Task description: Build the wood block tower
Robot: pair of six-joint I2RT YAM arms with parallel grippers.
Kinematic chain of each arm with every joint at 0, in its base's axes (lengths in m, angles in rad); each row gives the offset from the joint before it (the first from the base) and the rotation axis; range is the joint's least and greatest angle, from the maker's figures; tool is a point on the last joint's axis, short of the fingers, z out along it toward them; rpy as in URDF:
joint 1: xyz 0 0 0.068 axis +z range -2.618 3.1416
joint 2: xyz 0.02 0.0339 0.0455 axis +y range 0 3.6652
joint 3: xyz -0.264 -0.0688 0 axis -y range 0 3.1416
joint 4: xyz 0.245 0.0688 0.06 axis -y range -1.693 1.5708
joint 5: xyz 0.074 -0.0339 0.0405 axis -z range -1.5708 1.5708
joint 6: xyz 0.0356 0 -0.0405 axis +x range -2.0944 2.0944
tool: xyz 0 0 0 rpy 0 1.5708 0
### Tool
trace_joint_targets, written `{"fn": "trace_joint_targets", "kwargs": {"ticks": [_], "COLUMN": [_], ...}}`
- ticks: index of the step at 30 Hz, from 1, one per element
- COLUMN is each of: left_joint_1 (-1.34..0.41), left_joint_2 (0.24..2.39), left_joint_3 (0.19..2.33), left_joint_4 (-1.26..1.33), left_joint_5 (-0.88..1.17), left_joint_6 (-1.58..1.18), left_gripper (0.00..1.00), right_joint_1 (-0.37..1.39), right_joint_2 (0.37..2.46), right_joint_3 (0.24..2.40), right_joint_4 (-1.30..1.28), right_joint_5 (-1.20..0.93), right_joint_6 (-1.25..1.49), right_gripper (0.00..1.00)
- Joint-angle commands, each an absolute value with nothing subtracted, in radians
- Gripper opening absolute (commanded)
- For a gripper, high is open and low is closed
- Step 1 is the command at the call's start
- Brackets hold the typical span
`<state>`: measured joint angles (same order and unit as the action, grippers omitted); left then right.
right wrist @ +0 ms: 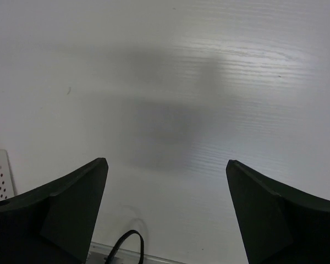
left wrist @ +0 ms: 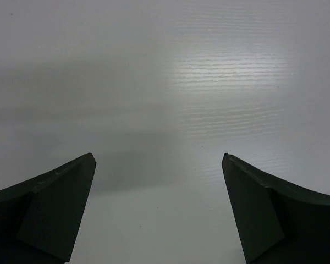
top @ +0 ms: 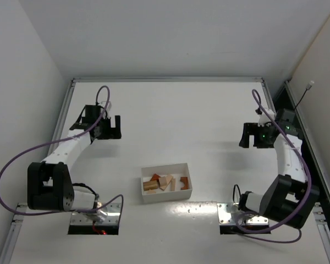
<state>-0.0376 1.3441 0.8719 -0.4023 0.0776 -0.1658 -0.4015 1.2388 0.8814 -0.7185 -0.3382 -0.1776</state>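
From above, the wood blocks [top: 165,182] lie jumbled inside the white box [top: 168,196], with no tower begun. The left gripper [top: 114,132] and right gripper [top: 247,136] hover well apart from the box on either side, both spread wide and empty. A steep descent should clear the box walls, and there is open table [top: 176,110] beyond the box for building. The left wrist view shows only bare surface between the splayed fingers [left wrist: 55,209]. The right wrist view shows much the same, but with a black cable at the bottom.

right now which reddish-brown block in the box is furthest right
The reddish-brown block at the white box's right end; the other reddish one lies near the left end.
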Motion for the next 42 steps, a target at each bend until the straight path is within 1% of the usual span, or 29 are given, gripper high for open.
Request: {"fn": "trace_joint_targets", "kwargs": {"ticks": [1, 2, 3, 4, 5, 8, 9, 11, 12, 15, 16, 21, 24, 32, 36, 39, 42], "left_joint_1": [-0.028, -0.028, -0.028, -0.028, -0.028, -0.028, -0.028, -0.028, -0.028, -0.028, -0.028, -0.018, -0.009, -0.009, -0.009, 0.0, 0.035], "left_joint_2": [1.305, 1.305, 1.305, 1.305, 1.305, 1.315, 1.315, 1.315, 1.315, 1.315, 1.315, 1.293, 1.284, 1.305, 1.325, 1.325, 1.341], "left_joint_3": [0.867, 0.876, 0.876, 0.876, 0.876, 0.887, 0.887, 0.906, 0.907, 0.925, 0.925, 0.925, 0.914, 0.904, 0.914, 0.914, 0.948], "left_joint_4": [-0.38, -0.38, -0.394, -0.394, -0.394, -0.403, -0.403, -0.422, -0.422, -0.446, -0.457, -0.457, -0.457, -0.457, -0.457, -0.457, -0.457], "left_joint_5": [0.054, 0.054, 0.054, 0.054, 0.054, 0.063, 0.063, 0.051, 0.051, 0.041, 0.032, 0.021, 0.012, 0.012, 0.002, -0.008, 0.038], "left_joint_6": [-0.164, -0.164, -0.164, -0.164, -0.164, -0.164, -0.164, -0.164, -0.164, -0.164, -0.155, -0.155, -0.155, -0.146, -0.146, -0.146, -0.146], "left_gripper": [1.0, 1.0, 1.0, 1.0, 1.0, 1.0, 1.0, 1.0, 1.0, 1.0, 1.0, 1.0, 1.0, 1.0, 1.0, 1.0, 1.0], "right_joint_1": [-0.333, -0.233, -0.18, -0.129, -0.036, 0.092, 0.192, 0.297, 0.401, 0.541, 0.558, 0.594, 0.629, 0.75, 0.788, 0.83, 0.86], "right_joint_2": [1.223, 1.207, 1.207, 1.216, 1.254, 1.307, 1.325, 1.344, 1.356, 1.425, 1.445, 1.572, 1.598, 1.7, 1.7, 1.672, 1.648], "right_joint_3": [0.957, 0.975, 1.023, 1.049, 1.101, 1.182, 1.196, 1.221, 1.221, 1.247, 1.247, 1.292, 1.302, 1.446, 1.447, 1.404, 1.33], "right_joint_4": [-0.747, -0.758, -0.771, -0.79, -0.828, -0.87, -0.87, -0.87, -0.87, -0.87, -0.87, -0.89, -0.856, -0.896, -0.917, -0.917, -0.894], "right_joint_5": [-0.445, -0.445, -0.445, -0.434, -0.425, -0.401, -0.388, -0.354, -0.342, -0.33, -0.33, -0.373, -0.399, -0.465, -0.474, -0.474, -0.474], "right_joint_6": [-0.228, -0.229, -0.247, -0.296, -0.319, -0.388, -0.397, -0.425, -0.439, -0.515, -0.529, -0.574, -0.574, -0.584, -0.594, -0.603, -0.603], "right_gripper": [0.85, 0.85, 0.85, 0.85, 0.85, 0.85, 0.85, 0.85, 0.85, 0.81, 0.76, 0.76, 0.76, 0.74, 0.72, 0.72, 0.72]}}
